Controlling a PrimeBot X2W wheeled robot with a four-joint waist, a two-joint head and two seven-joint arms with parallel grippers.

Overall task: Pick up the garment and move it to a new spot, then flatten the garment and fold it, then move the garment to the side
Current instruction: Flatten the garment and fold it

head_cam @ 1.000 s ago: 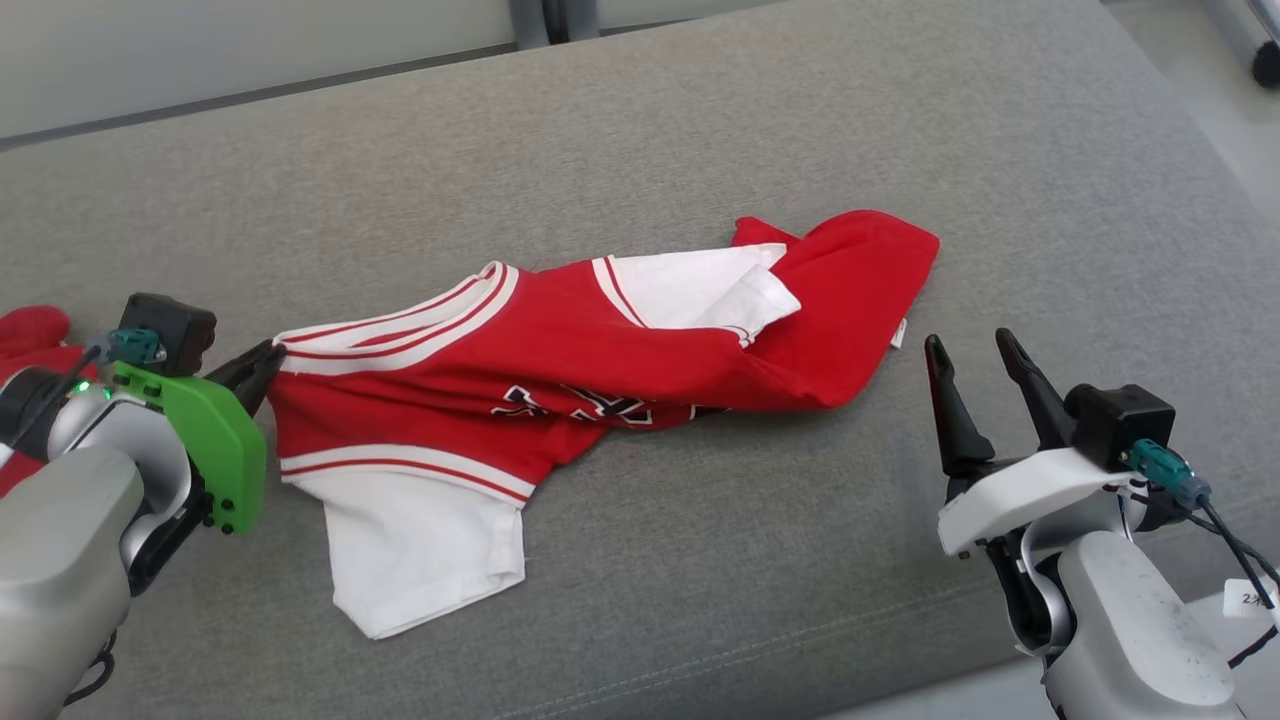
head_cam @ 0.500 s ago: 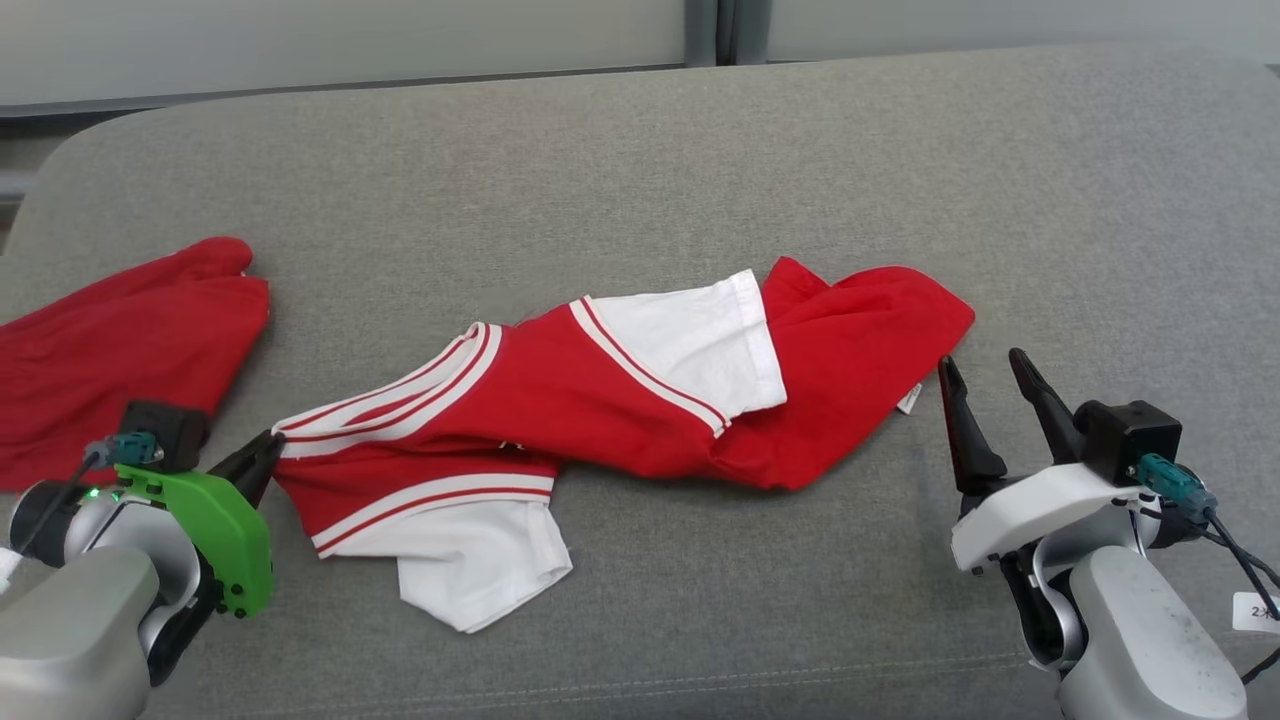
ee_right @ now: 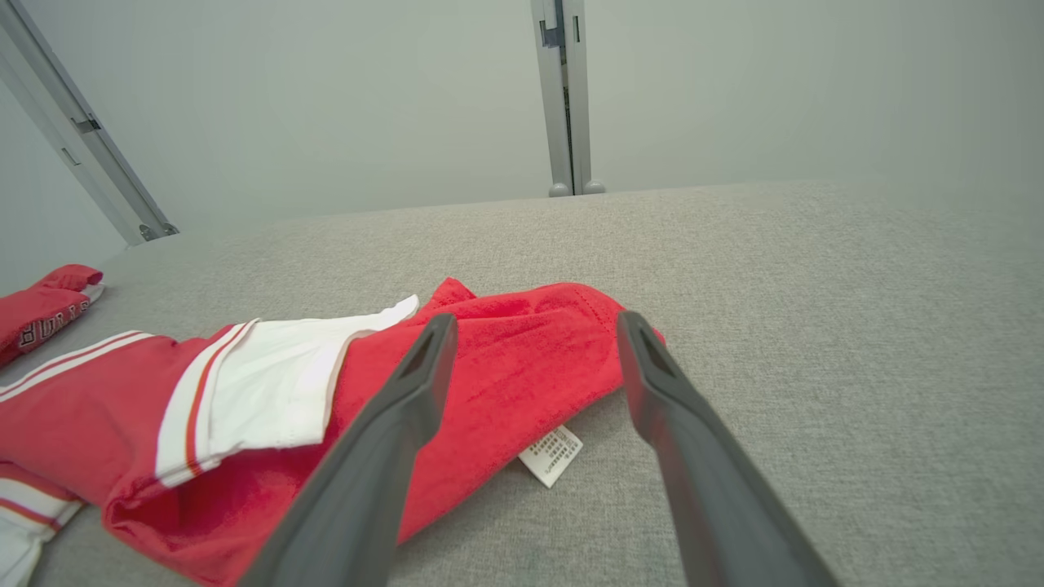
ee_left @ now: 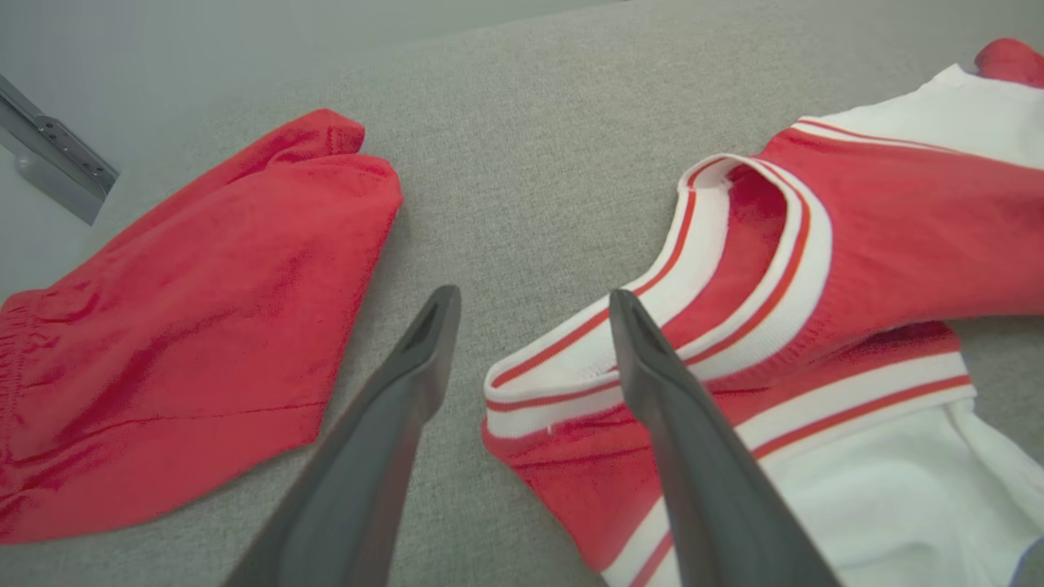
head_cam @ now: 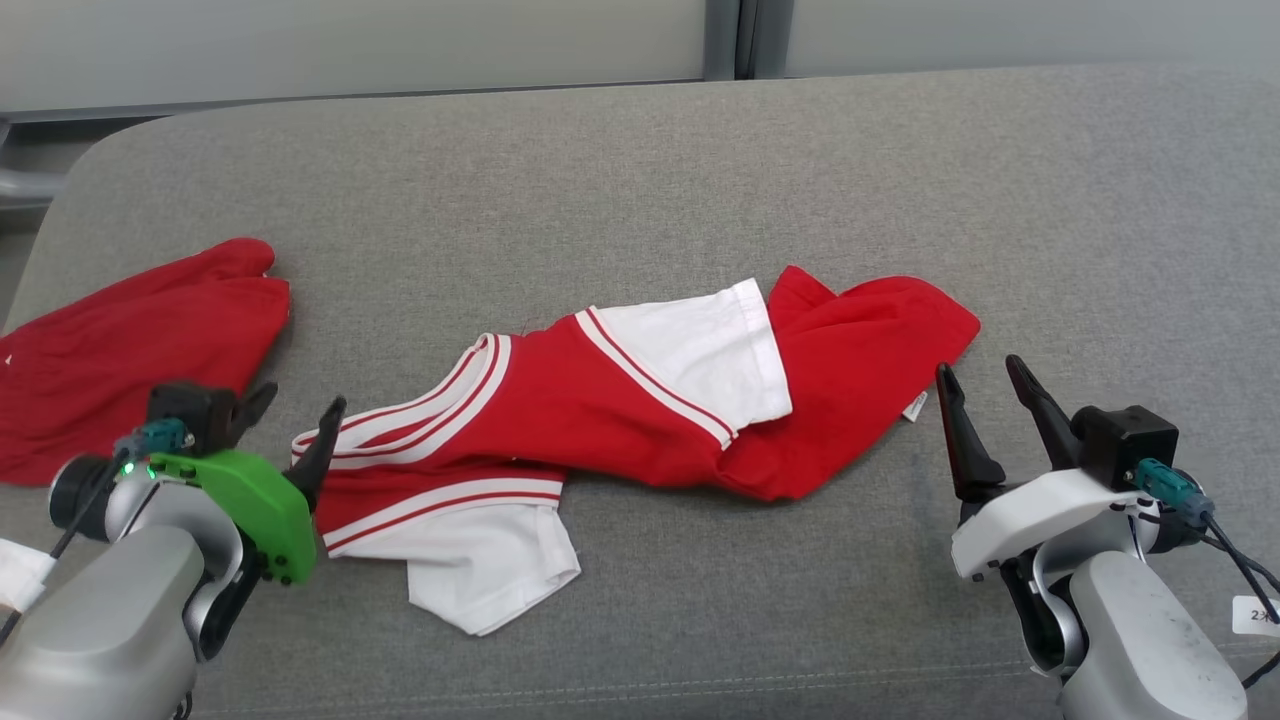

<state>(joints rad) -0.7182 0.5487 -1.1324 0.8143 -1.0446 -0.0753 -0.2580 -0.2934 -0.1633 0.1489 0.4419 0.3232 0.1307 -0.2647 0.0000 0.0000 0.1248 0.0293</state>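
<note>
A red jersey with white sleeves and striped trim (head_cam: 610,420) lies twisted across the grey cushion (head_cam: 640,180). My left gripper (head_cam: 300,408) stands open at the jersey's left end, beside the striped collar (ee_left: 734,277), holding nothing. My right gripper (head_cam: 980,375) is open just off the jersey's red right end (ee_right: 522,367), near the small white label (ee_right: 551,454). One white sleeve (head_cam: 490,570) lies toward the front, the other (head_cam: 700,350) on top in the middle.
A second red garment (head_cam: 130,340) lies at the cushion's left end, also seen in the left wrist view (ee_left: 188,326). A pale wall with a grey metal post (ee_right: 563,98) rises behind the cushion. Bare cushion stretches to the back and right.
My left gripper has let go of the jersey's collar edge and opened. The head camera swung left, bringing the second red garment into view. The right gripper has moved a short way.
</note>
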